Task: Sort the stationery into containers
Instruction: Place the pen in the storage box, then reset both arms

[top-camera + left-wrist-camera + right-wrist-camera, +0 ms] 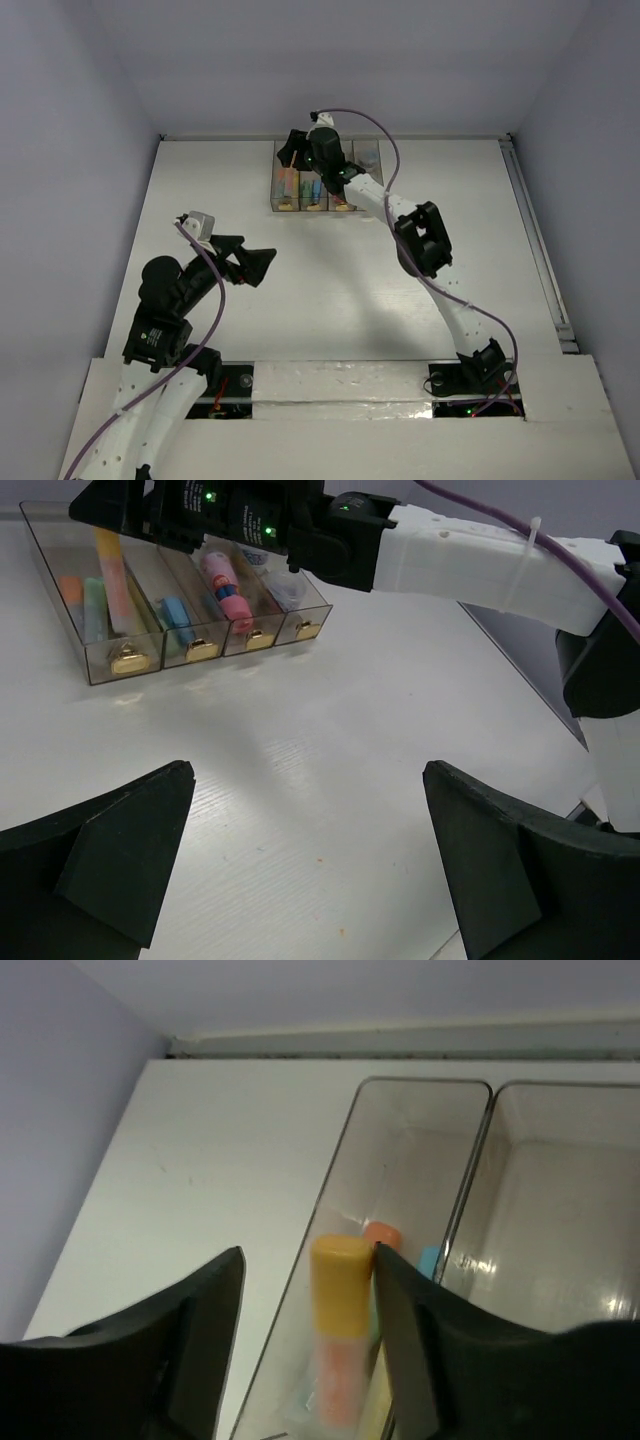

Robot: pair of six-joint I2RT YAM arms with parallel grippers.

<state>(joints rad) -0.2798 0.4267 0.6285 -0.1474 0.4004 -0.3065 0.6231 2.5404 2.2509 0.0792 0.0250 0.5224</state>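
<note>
The yellow-capped pink marker (340, 1310) stands tilted in the 9 o'clock end bin of the four clear containers (420, 1082), which sit at 12 o'clock on the bench (330, 290). My right end effector (306, 1260) hovers over it, released, jaws apart and not pinching it. My left end effector (308, 770) hangs wide open and empty at 8 o'clock. The bench is white, and pale grey walls (60, 120) enclose it.

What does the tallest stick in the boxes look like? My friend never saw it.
Look at the far end of the white table, where four clear bins sit joined in a row. In the leftmost bin, find the yellow-and-pink stick: yellow on top, pink below. It reaches higher than the orange stick and green stick beside it.
</note>
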